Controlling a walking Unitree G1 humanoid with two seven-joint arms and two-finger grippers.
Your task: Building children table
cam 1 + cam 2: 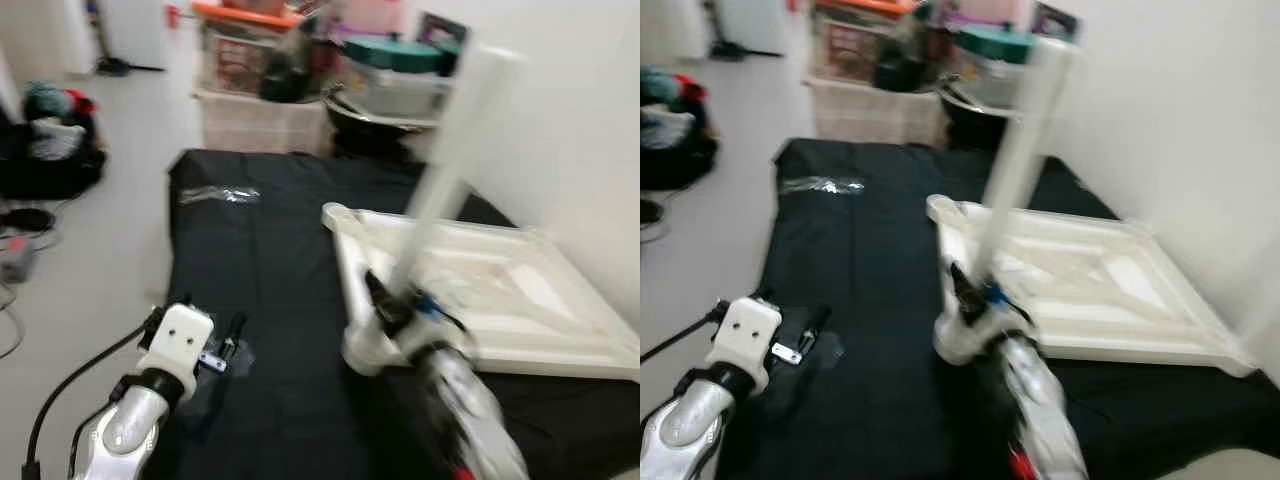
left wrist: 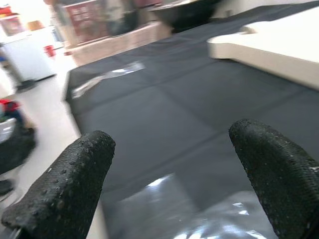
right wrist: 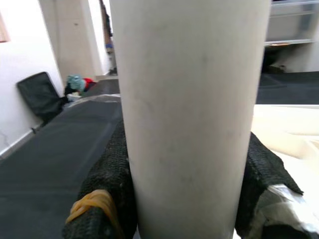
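Observation:
A white tabletop (image 1: pixel 520 290) lies upside down on a black sheet (image 1: pixel 270 260) covering a raised table. At its near corner stands a long white table leg (image 1: pixel 445 165), upright and slightly tilted. My right gripper (image 1: pixel 392 300) is shut on the lower part of this table leg (image 3: pixel 194 114), its black fingers (image 3: pixel 107 179) pressing both sides. My left gripper (image 1: pixel 232 335) hovers low over the black sheet (image 2: pixel 164 124) to the left of the tabletop (image 2: pixel 269 42), open, with nothing between its fingers (image 2: pixel 65 184).
A clear plastic bag (image 1: pixel 218 194) lies on the far left of the sheet. Behind the sheet stand stacked boxes and bins (image 1: pixel 300 70). A white wall (image 1: pixel 570 110) runs along the right. Dark bags and clothes (image 1: pixel 50 140) lie on the pale floor at left.

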